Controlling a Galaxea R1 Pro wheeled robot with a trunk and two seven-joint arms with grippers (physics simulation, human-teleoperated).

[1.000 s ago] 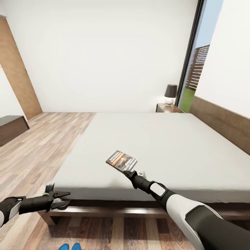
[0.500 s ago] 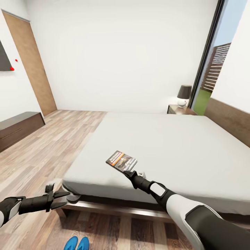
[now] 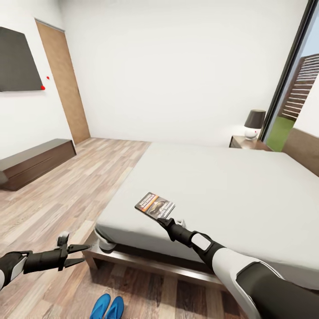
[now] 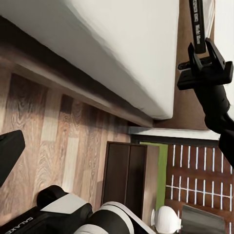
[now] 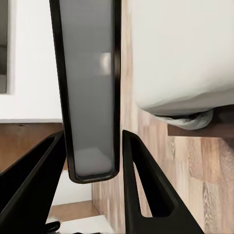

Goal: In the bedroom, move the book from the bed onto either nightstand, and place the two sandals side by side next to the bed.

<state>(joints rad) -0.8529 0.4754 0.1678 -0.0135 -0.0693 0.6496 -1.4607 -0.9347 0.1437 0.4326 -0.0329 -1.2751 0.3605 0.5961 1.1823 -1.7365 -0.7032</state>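
Book (image 3: 155, 205): I hold it lifted above the near part of the bed (image 3: 230, 186), over the mattress close to its foot edge, cover up, its orange band and white title visible in the head view. My right gripper (image 3: 165, 219) is clamped on the book's near edge; in the right wrist view the thin grey slab of the book (image 5: 90, 92) stands between the two black fingers (image 5: 146, 190), which press against its sides. In the left wrist view the same gripper (image 4: 202, 61) appears side-on, pinching the book's dark spine (image 4: 196, 22).

Sandals (image 3: 108, 306): the two blue sandals lie together on the wooden floor (image 3: 71, 199), touching side by side, near the foot corner of the bed and at the bottom edge of the head view.

Left gripper (image 3: 79, 254): held over the floor, off the bed's near left corner, its fingers spread apart and grasping nothing.

Nightstand (image 3: 248, 142): dark brown, at the far side of the bed beside the headboard (image 3: 305, 148), carrying a lamp (image 3: 254, 124) with a dark shade and white base.

Surroundings: a long low bench (image 3: 35, 161) stands against the left wall under a dark wall screen (image 3: 15, 60); a wooden door (image 3: 62, 79) is beyond it.
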